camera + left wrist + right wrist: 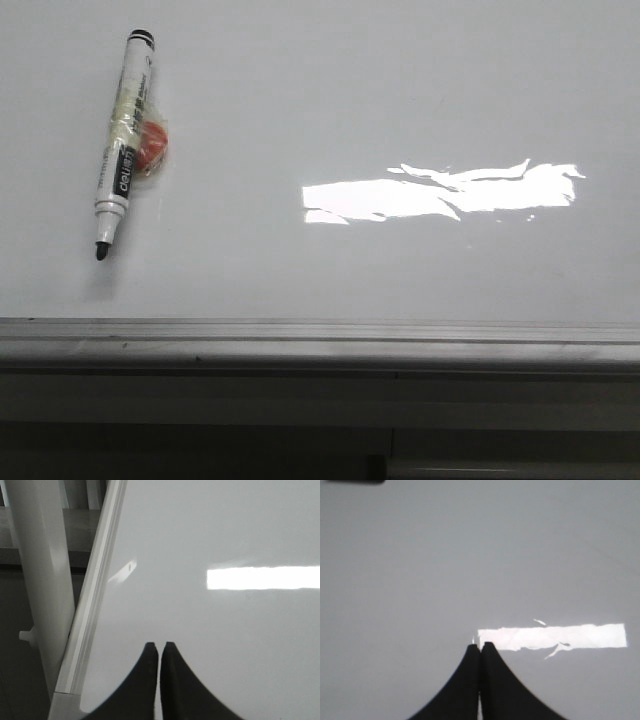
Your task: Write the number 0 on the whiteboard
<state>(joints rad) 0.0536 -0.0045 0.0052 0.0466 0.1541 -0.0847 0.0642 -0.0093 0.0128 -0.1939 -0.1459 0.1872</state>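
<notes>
The whiteboard (400,90) fills the front view, glossy pale grey, with its grey metal frame along the near edge. No drawn number 0 shows on it. A white and black marker (124,145) lies uncapped at the far left, tip toward the near edge, with a small red-orange piece (152,146) taped to its side. Neither gripper shows in the front view. My left gripper (159,645) is shut and empty above the board (225,530), near its left frame edge. My right gripper (479,645) is shut and empty above the bare board (470,555).
A bright lamp glare (440,190) lies on the board right of centre. The board's metal frame (320,340) runs along the near edge. In the left wrist view a white post (42,570) stands beside the board's frame (95,595).
</notes>
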